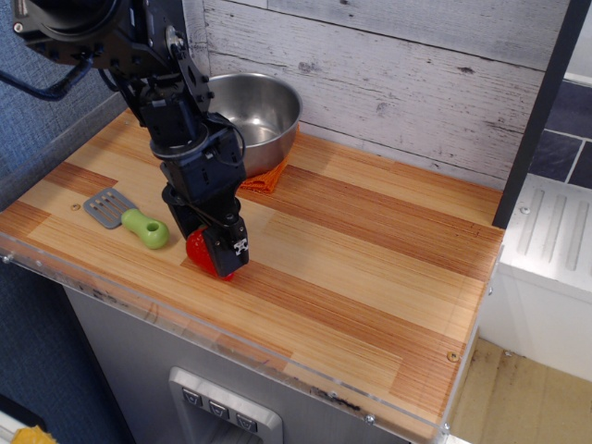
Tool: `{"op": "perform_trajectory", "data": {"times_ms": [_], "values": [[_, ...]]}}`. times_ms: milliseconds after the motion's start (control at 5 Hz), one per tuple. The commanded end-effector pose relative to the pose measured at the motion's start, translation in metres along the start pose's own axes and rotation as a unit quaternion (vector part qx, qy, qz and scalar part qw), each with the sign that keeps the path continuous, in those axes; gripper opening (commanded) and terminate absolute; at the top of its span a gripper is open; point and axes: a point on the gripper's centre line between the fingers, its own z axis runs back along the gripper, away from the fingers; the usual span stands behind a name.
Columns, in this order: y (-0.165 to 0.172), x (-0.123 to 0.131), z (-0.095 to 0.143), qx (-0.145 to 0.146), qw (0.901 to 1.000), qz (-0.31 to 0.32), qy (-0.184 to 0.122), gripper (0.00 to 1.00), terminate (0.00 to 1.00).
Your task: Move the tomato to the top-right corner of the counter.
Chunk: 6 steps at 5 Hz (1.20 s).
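Note:
The tomato (198, 252), a small glossy red toy fruit, lies on the striped wooden counter (370, 259) near its front-left part. My black gripper (218, 248) reaches down onto it. One finger (232, 250) stands against the tomato's right front side and covers much of it. The other finger is hidden behind the fruit. I cannot tell whether the jaws press on the tomato. The tomato rests on the wood. The counter's top-right corner (481, 208) is far to the right.
A green-handled spatula (129, 218) lies just left of the tomato. A steel bowl (248, 116) stands on an orange cloth (262, 176) at the back left, against the white plank wall. A clear plastic rim (277, 356) edges the front.

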Motion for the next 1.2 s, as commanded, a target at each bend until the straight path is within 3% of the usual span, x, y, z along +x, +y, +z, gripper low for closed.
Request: {"op": "perform_trajectory", "data": {"times_ms": [0, 200, 600, 1000], "values": [[0.011, 0.004, 0.014, 0.007, 0.9997, -0.011, -0.02, 0.0, 0.0], [0.009, 0.02, 0.027, 0.005, 0.9975, -0.025, -0.066, 0.0, 0.0], [-0.008, 0.07, 0.035, -0.001, 0.9922, -0.055, -0.112, 0.0, 0.0], [-0.032, 0.124, 0.018, -0.012, 0.9869, -0.096, -0.128, 0.0, 0.0]]}}
